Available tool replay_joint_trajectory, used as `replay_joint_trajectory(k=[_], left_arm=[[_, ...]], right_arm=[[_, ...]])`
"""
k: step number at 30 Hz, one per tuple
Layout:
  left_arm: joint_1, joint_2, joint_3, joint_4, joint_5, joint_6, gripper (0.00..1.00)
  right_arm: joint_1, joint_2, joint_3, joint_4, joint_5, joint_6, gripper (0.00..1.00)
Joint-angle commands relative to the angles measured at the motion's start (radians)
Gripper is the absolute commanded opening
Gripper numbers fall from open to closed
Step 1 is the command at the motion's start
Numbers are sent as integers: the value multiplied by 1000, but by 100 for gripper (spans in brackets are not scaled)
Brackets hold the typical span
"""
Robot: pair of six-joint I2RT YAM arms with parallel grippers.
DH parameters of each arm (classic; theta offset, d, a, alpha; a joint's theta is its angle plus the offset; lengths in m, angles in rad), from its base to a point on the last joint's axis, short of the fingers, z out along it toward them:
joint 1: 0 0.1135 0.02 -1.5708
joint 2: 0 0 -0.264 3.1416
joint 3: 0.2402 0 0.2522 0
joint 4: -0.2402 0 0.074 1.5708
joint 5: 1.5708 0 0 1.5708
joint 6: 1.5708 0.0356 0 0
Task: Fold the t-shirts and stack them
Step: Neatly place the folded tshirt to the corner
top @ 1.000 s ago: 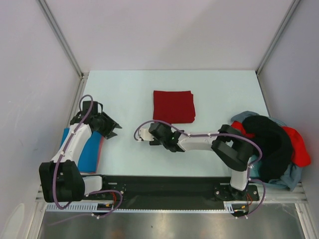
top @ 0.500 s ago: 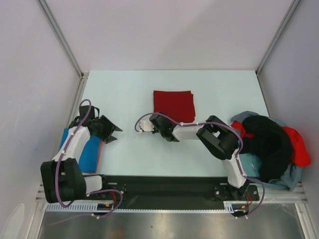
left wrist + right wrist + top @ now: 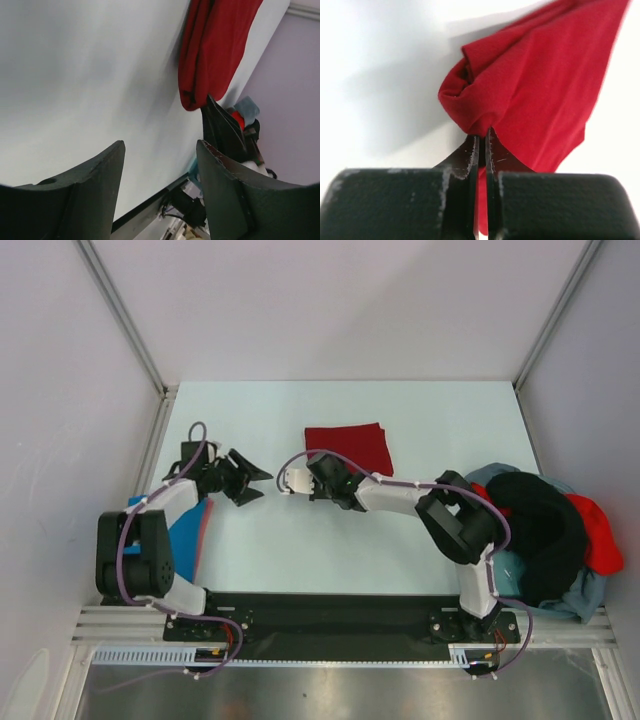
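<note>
A folded dark red t-shirt (image 3: 352, 445) lies at the table's middle. My right gripper (image 3: 323, 466) is shut on its near left corner, and the cloth (image 3: 540, 75) bunches up above the closed fingertips (image 3: 472, 145). My left gripper (image 3: 258, 484) hovers open just left of it, nothing between its fingers (image 3: 102, 165), facing the red shirt (image 3: 215, 45) and the right gripper (image 3: 220, 130). A bright blue t-shirt (image 3: 188, 537) lies folded by the left edge, partly under the left arm. A heap of black, red and pale grey-blue t-shirts (image 3: 545, 530) sits at the right.
White walls close in the table (image 3: 300, 540) at the back and both sides. The black base rail (image 3: 330, 615) runs along the near edge.
My right gripper moved up to the red shirt's near left corner and shut on it, lifting the edge. The left arm swung away from the blue shirt toward the middle, opening wider.
</note>
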Motion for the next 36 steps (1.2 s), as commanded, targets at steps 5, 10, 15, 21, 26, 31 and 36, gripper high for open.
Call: replay_joint_trajectory(k=[5,10,15,21,26,31,36], left_arm=[[-160,193,118,332,-13,-230,66],[-245,279,160,431,-79,-374,66],[-283,373,183,502,-137,-475,67],[-308,445,235,425,-185,-531,68],[-338,543,366,431,-180,-549,68],[-343,521,381,422,-175,-549,66],[-341,370,270,322,-203,-538,66]], right_arm=[[-41,-166,-42,-13,-104,54,0],[-58,-189,-52,-1,-153,85,0],[-73,-228,-58,-2,-185,99,0],[-115,-271,-70,7,-233,139,0],[-124,-292,-82,8,-266,156,0],[-127,-317,-116,21,-290,166,0],[-139,-321,-128,33,-297,165,0]])
